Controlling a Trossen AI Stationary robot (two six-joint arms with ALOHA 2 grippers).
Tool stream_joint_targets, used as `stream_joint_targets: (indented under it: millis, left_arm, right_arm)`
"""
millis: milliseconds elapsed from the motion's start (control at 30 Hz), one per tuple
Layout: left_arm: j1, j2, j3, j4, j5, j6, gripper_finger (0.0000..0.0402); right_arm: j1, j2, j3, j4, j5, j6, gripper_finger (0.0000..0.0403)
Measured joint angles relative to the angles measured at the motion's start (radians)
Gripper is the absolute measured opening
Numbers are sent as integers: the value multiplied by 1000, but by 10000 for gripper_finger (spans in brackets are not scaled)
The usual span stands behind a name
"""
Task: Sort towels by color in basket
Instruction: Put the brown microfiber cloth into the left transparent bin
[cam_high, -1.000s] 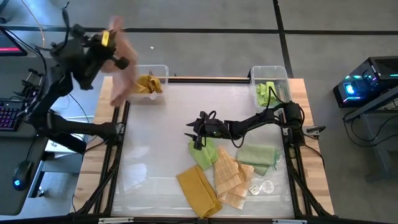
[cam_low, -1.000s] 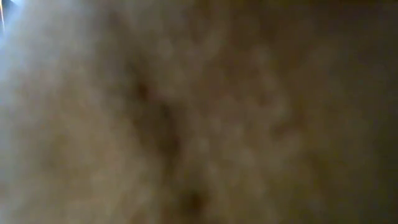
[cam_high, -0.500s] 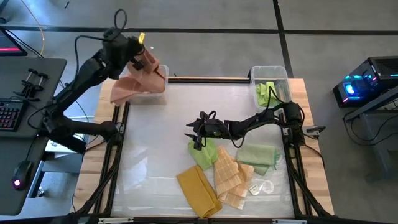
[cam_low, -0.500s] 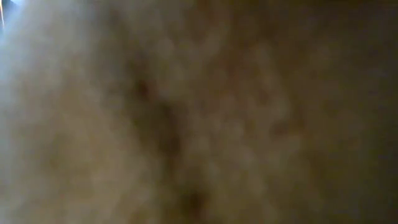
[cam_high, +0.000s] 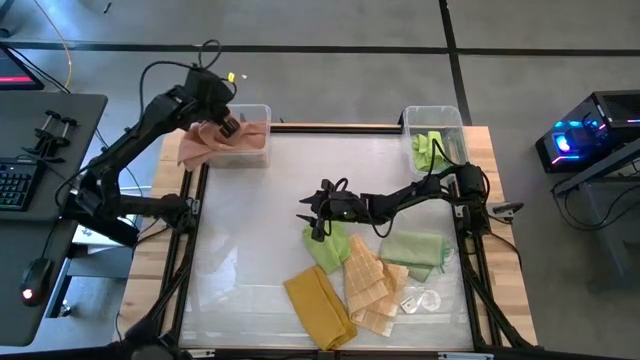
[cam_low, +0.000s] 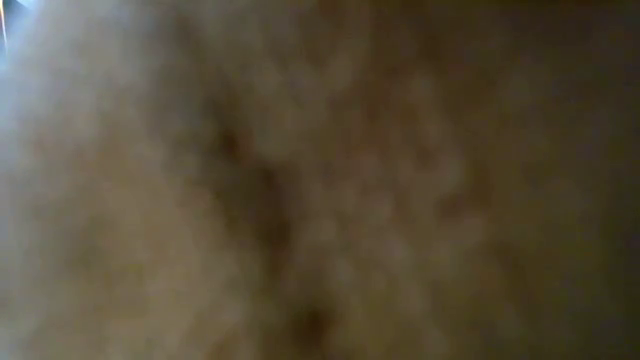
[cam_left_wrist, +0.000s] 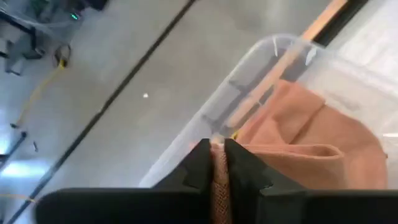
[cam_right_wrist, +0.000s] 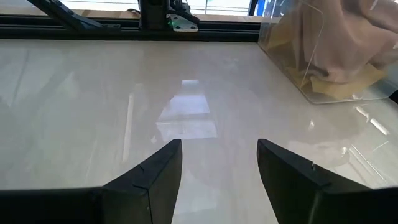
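Note:
My left gripper (cam_high: 226, 122) is over the clear bin (cam_high: 262, 110) at the table's far left corner, shut on a salmon pink towel (cam_high: 215, 143). That towel drapes over the bin and its left wall. My right gripper (cam_high: 318, 216) stands open at mid-table, just beyond a light green towel (cam_high: 328, 247) lying flat. A mustard yellow towel (cam_high: 318, 306), a pale orange checked towel (cam_high: 368, 285) and a sage green towel (cam_high: 413, 248) also lie on the table. Another light green towel (cam_high: 429, 150) sits in the far right bin (cam_high: 432, 114). My left gripper pinches a bunched bit of the salmon pink towel (cam_left_wrist: 217, 175) between its two shut fingers (cam_left_wrist: 244, 168), coming from above. The rest of the towel (cam_left_wrist: 311, 146) lies slack in the bin, and one end (cam_high: 190, 150) hangs outside over the bin's left wall.
The low view is filled by a blurred tan surface close to the lens. Some yellow cloth (cam_right_wrist: 292, 70) shows under the pink towel through the bin's wall. Small clear items (cam_high: 420, 300) lie near the checked towel. Bare tabletop (cam_high: 240, 230) spreads left of centre.
My left gripper has swung from beyond the table's far left corner toward the left bin and come down over it. The pink towel, which hung in the air, now lies draped over the bin and covers the yellow cloth inside.

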Motion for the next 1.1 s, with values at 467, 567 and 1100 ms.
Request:
stream_joint_targets:
  millis: [467, 567, 1100]
  left_arm:
    - [20, 86, 218, -368, -31, -288, 203]
    - [18, 118, 211, -407, -53, -294, 204]
    - [46, 502, 208, -428, -16, -276, 198]
  right_arm:
    - [0, 0, 0, 0, 0, 3, 204]
    - [0, 0, 0, 0, 0, 5, 204]
    - [0, 0, 0, -8, 0, 5, 204]
